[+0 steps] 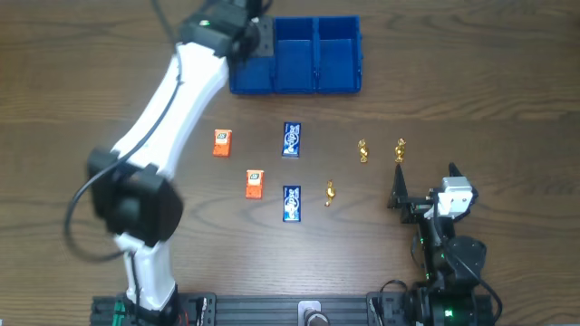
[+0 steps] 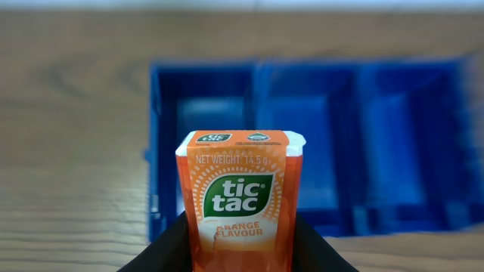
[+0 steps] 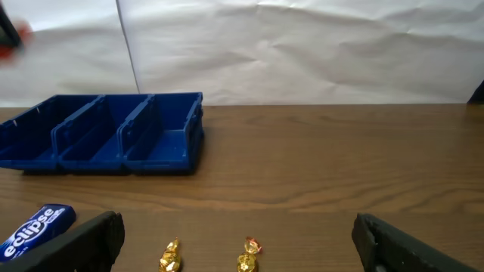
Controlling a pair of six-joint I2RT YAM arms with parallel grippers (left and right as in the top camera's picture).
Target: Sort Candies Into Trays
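PRINT | orange box, lower centre, left wrist view: green-oval logo, weight line, flavour line | blue packet, lower left, right wrist view: white wordmark

The table is brown wood with darker grain streaks. At its far side, the tray is solid blue. The candy box in the left gripper is orange with a white cap, a green oval and pale radiating lines; the gripper's fingers are black. Left of centre, the far orange box and the near orange box carry white marks. The two middle packs are dark blue with white lettering. To the right, the wrapped candies are shiny gold. The left arm is white with black joints. The right gripper is black.
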